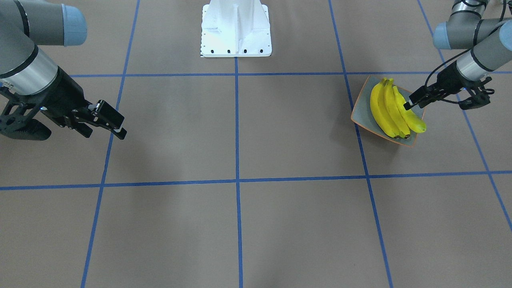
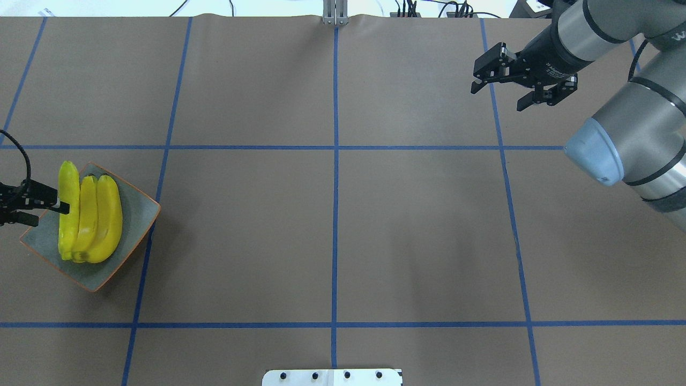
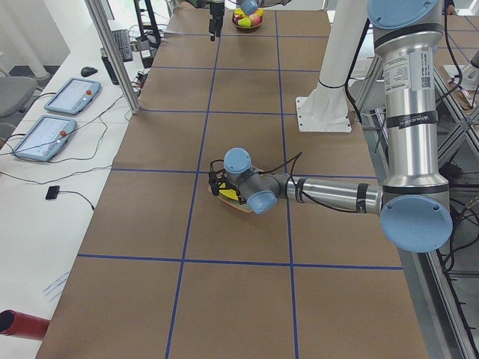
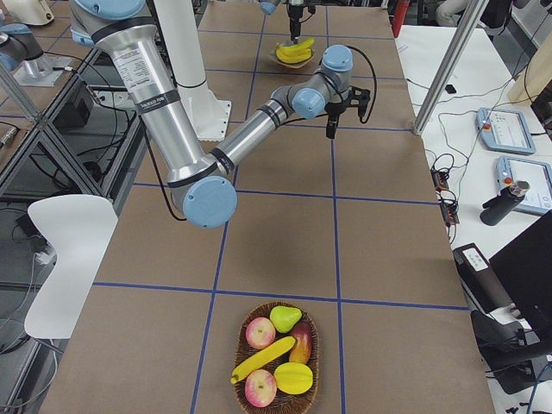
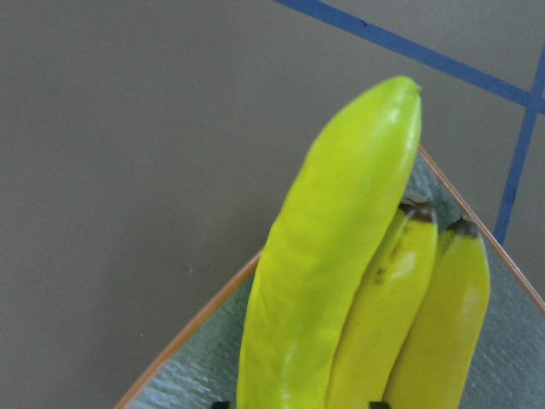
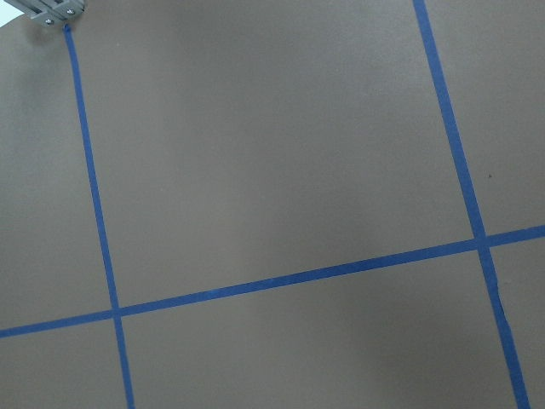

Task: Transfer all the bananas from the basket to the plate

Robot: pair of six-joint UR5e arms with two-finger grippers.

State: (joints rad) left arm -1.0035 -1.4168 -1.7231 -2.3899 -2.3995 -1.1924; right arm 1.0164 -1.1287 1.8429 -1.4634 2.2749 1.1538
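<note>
While three bananas lie on the plate, the left gripper releasing the nine-o'clock one, a fourth banana waits in the basket; right gripper spread wide.

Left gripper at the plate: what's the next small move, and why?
Probably finish opening the left gripper and lift it off. The banana at its fingertips already lies on the plate beside two others; the gripper is releasing it. One more banana sits in the basket at the far end, nearer the right gripper, which hangs open over bare table.
</note>
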